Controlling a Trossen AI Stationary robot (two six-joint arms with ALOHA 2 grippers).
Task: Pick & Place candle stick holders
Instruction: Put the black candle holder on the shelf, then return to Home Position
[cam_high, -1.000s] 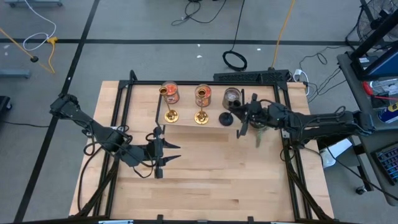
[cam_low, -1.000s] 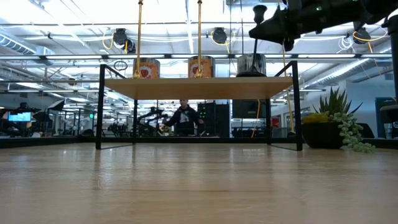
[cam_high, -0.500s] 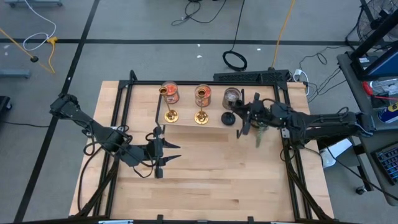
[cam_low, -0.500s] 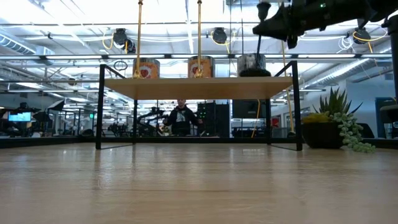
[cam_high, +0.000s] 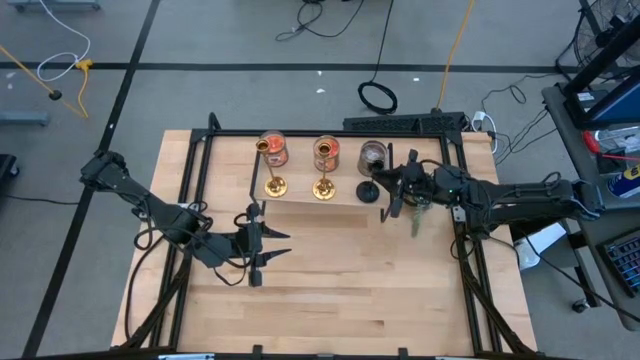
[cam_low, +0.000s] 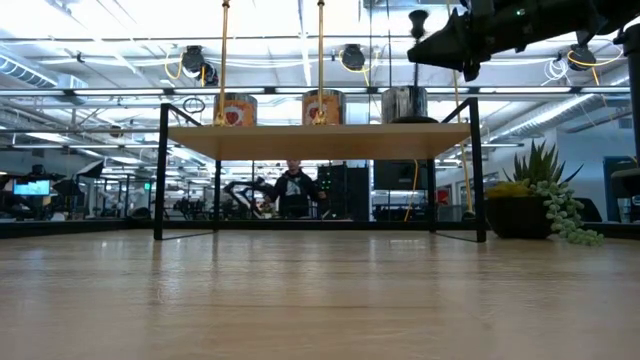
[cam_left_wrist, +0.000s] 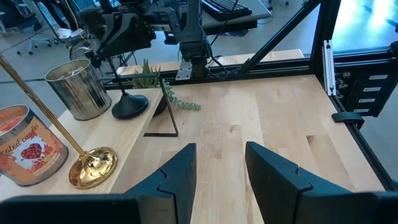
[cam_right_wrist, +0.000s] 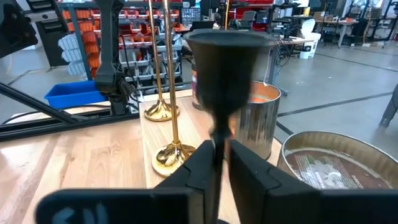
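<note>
Two gold candle stick holders (cam_high: 273, 185) (cam_high: 323, 187) stand on their round bases on a raised wooden shelf (cam_high: 300, 200) at the table's far side. The black holder (cam_high: 367, 191) stands to their right, with its base (cam_left_wrist: 129, 107) on the shelf. My right gripper (cam_high: 388, 195) is shut on its stem, and its cup (cam_right_wrist: 224, 50) shows just beyond the fingers. My left gripper (cam_high: 262, 245) is open and empty above the table's middle, also seen in the left wrist view (cam_left_wrist: 217, 162). My right gripper pinches the black holder's slim stem (cam_right_wrist: 219, 134) between its two fingers, just below the cup. The fingers come level from the table's right and lie across the stem. The holder stands about upright with its round base (cam_high: 367, 191) on the shelf.
Two orange jar candles (cam_high: 272, 148) (cam_high: 326, 152) and a grey one in a metal tin (cam_high: 373, 155) stand behind the holders on the shelf. A green potted plant (cam_low: 540, 190) sits on the table at the shelf's right end. Bare table lies toward the near edge.
My right gripper has shifted the black holder's base a little toward the table's right, so it stands straighter. The holder's base has stayed on the shelf.
</note>
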